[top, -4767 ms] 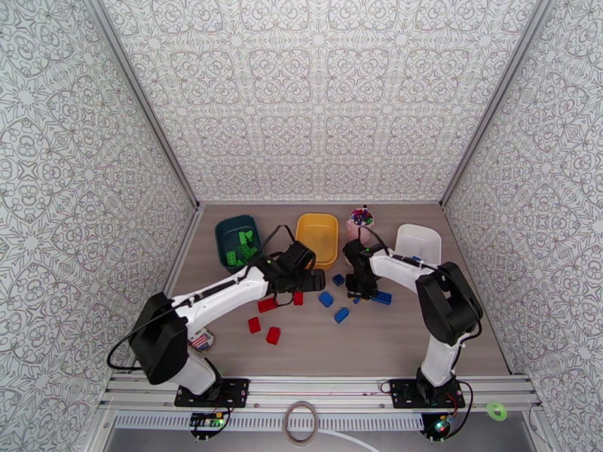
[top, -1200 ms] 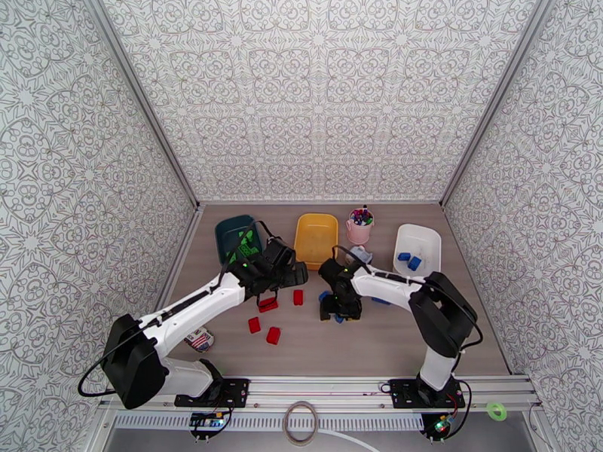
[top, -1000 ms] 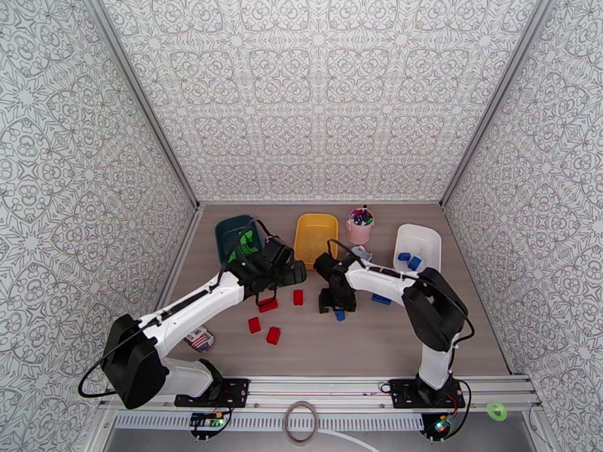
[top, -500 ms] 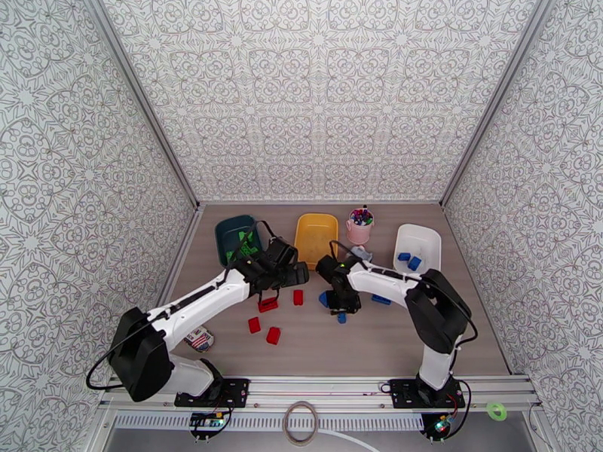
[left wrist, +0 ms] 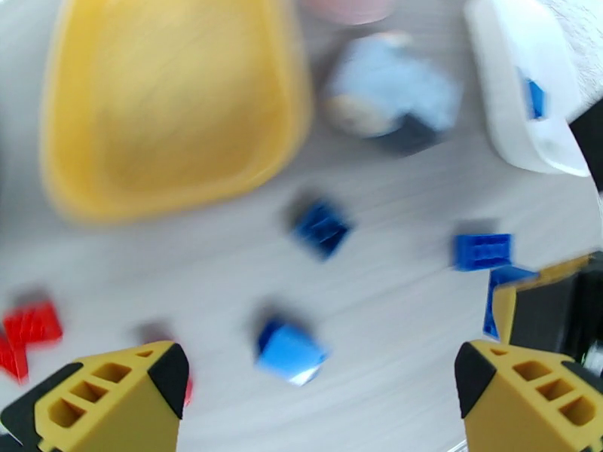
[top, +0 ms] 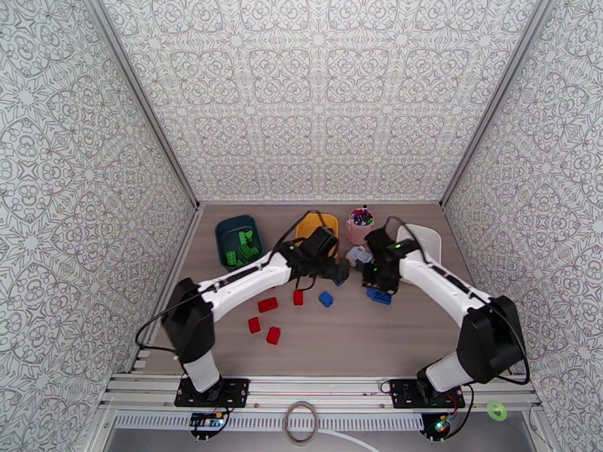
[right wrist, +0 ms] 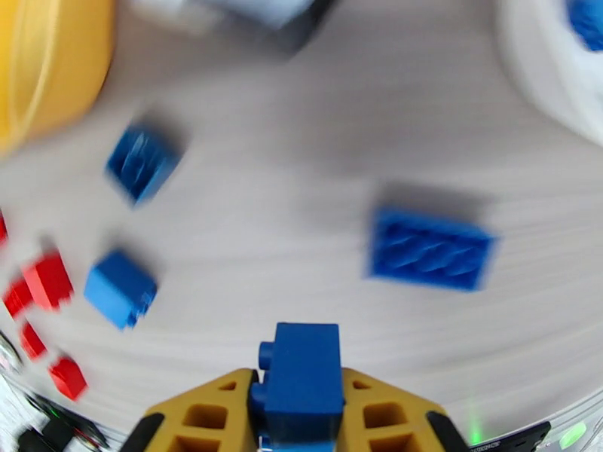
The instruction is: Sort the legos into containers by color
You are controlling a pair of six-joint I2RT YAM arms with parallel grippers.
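My right claw [right wrist: 298, 404] is now pinching a small blue brick [right wrist: 300, 371] between its fingers. A second ago it was spread over the loose blue pieces in the middle of the surface [right wrist: 301, 220], and since then it has been closing, lifting and swinging away. The white tub [right wrist: 539, 65], with blue pieces [right wrist: 588, 16] already inside, is lying ahead of this claw and off to its right, so I am judging that this brick is going there next. More blue is waiting on the surface: a flat blue brick [right wrist: 430, 250] just ahead to the right, and two chunkier blue bricks [right wrist: 142, 163] ahead to the left. My left claw [left wrist: 316, 401] is hanging spread wide and empty, having swung across from beside the teal tub [top: 223, 231]. The yellow tub [left wrist: 166, 107] is sitting ahead of it to the left, and the red bricks [left wrist: 32, 325] are lying just beside its left finger, not yet sorted.
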